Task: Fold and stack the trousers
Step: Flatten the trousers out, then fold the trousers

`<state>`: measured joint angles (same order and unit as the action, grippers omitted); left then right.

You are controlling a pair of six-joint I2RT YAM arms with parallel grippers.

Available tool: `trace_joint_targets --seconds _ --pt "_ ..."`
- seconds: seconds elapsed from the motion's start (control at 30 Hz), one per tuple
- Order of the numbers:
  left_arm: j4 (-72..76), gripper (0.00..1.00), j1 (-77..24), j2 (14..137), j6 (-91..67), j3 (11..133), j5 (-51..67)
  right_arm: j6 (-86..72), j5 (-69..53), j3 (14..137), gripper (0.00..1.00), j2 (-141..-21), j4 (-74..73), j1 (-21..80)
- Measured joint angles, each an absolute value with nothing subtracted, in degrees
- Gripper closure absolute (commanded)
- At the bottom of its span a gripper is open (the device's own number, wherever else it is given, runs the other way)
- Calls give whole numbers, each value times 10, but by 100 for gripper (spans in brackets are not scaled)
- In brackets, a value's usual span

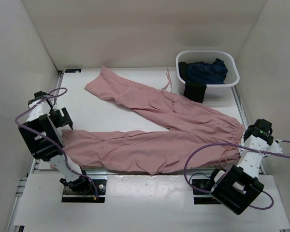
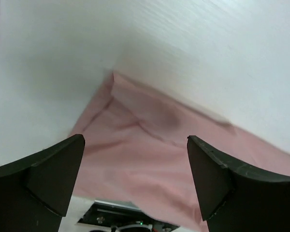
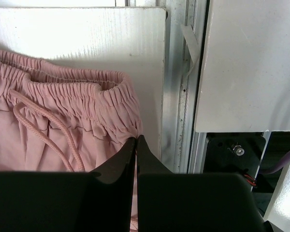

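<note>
Two legs fan out from the gathered waist, so the trousers (image 1: 159, 125) lie open in a flat V on the bench (image 1: 106, 113), their long axis running away from the white tub (image 1: 232, 81) toward the left arm's side. The waistband (image 3: 77, 89) sits on the near side of the tub, right at the tip of the right end effector (image 3: 136, 144), whose fingers are pressed together with no cloth visibly between them. The near leg's hem (image 1: 70, 142), the point farthest from the tub, lies just below the left end effector (image 2: 135, 145), whose fingers are wide apart (so that arm looks the closer one for a hem pick). The far leg's hem (image 1: 94, 86) lies about level with the tub, well apart from both end effectors. No brand, label or writing is readable anywhere.
</note>
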<state>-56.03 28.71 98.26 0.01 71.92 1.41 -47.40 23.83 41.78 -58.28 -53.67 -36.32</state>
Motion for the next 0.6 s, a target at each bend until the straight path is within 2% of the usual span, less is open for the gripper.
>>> trace_joint_targets --seconds 0.07,0.13,0.17,0.2,0.53,0.57,0.6 --pt "-543 14 287 1027 -1 719 6 -473 238 418 100 -581 -536 -363" --pt "-534 36 287 1062 -2 719 7 -471 238 415 100 -575 -535 -363" --pt "-533 52 287 1076 -3 719 9 -471 238 414 100 -573 -534 -363" --pt "-533 86 288 1085 -1 719 12 -470 237 413 100 -570 -535 -363" --pt "-557 86 292 1103 -1 825 41 -463 234 411 100 -547 -547 -363" --pt "-556 82 294 1103 -1 833 44 -463 234 410 100 -545 -550 -363" --pt "-555 52 296 1102 -1 837 48 -463 234 409 100 -543 -551 -363"
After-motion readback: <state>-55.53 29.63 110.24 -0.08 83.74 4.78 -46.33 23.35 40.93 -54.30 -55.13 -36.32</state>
